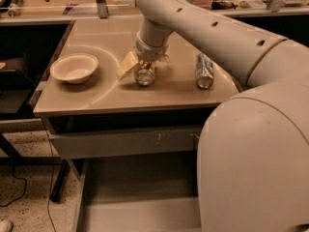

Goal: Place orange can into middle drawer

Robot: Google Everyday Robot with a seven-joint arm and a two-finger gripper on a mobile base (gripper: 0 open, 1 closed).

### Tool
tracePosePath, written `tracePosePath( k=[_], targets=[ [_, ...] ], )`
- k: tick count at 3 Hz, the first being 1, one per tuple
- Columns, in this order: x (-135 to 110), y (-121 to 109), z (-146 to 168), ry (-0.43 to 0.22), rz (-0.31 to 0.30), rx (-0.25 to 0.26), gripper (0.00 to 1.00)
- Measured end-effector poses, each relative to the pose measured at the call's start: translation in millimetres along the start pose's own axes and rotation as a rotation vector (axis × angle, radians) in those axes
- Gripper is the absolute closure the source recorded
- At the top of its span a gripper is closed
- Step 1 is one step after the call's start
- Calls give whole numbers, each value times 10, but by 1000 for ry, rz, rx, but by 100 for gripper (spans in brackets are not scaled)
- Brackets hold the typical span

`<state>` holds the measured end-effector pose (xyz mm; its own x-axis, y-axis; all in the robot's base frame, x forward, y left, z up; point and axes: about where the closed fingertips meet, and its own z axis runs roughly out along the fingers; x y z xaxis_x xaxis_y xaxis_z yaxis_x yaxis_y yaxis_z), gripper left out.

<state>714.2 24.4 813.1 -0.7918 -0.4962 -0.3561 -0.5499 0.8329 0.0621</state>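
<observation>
The orange can (145, 75) lies on its side on the tan counter top (96, 95), silver end toward the camera. My gripper (143, 66) comes down on it from above. Its yellowish fingers (127, 65) are spread on either side of the can, which rests on the counter. The middle drawer (140, 214) is pulled open below the counter, grey, with a bare floor. My big white arm covers its right part.
A silver-grey can (204, 70) lies on its side to the right of the gripper. A white bowl (74, 67) stands at the counter's left. A closed grey drawer front with pale scratches (125, 141) sits just under the counter. Shelves with clutter stand behind.
</observation>
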Motion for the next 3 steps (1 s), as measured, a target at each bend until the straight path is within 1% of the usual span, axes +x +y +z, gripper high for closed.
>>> tracePosePath(
  k=[1, 3],
  targets=[
    [1, 0, 1, 0, 0, 0, 18],
    [1, 0, 2, 0, 0, 0, 64]
  ],
)
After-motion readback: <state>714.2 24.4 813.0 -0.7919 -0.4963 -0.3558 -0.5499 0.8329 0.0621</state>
